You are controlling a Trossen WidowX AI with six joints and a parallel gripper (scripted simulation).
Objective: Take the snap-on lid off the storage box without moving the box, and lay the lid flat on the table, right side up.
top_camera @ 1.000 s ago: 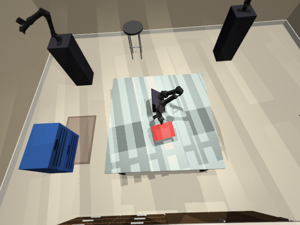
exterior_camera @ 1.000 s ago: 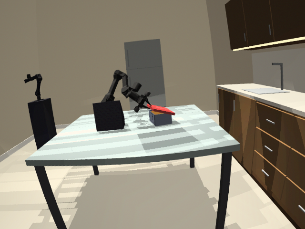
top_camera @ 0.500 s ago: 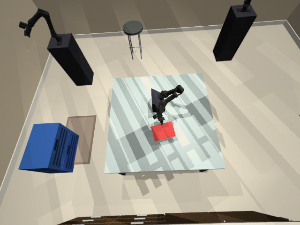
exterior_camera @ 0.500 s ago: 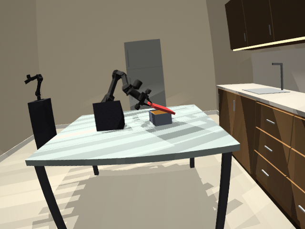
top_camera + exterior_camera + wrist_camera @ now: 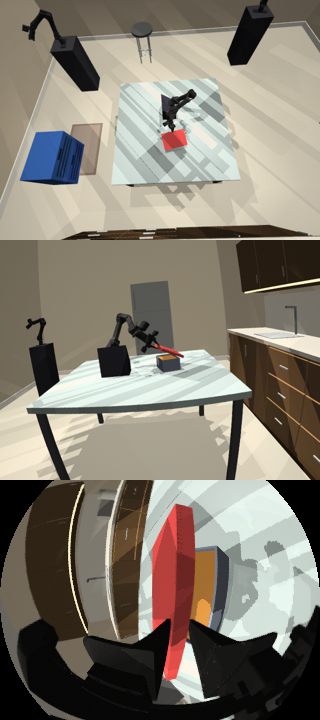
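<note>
The black claw (image 5: 172,130) (image 5: 154,344) (image 5: 179,623) is almost closed, open just a bit, and it pinches one edge of the red lid (image 5: 174,139) (image 5: 169,351) (image 5: 174,575); the rest of the lid sticks out past the finger tips, and it tips down at the end far from the claw; the lid is up over the gray box (image 5: 169,365) (image 5: 222,587), off its rim on the claw's side, and orange shows inside; the box sits on the pale table (image 5: 139,165) (image 5: 139,395) (image 5: 295,545)
</note>
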